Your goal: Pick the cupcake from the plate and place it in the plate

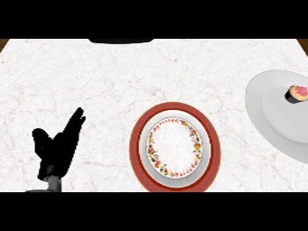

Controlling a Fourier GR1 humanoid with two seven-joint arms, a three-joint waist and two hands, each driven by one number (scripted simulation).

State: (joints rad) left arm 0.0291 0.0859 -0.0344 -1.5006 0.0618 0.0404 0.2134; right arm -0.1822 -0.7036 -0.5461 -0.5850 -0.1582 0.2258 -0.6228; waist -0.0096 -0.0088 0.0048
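1. Red-rimmed plate [175,146] – taken as the reference point; white centre with a ring of floral pattern, standing on the white marble counter [116,81] at the near edge, nothing on it
2. Grey plate [286,115] – to the right of and slightly beyond the red-rimmed plate, apart from it, partly cut off by the view's right edge
3. Cupcake [298,93] – pink-topped with a dark base, sitting on the far part of the grey plate, well to the right of the red-rimmed plate
4. Left hand [58,146] – left of the red-rimmed plate, clear of it; fingers straight and pointing away, thumb spread, holding nothing
5. Right hand – does not appear in the view
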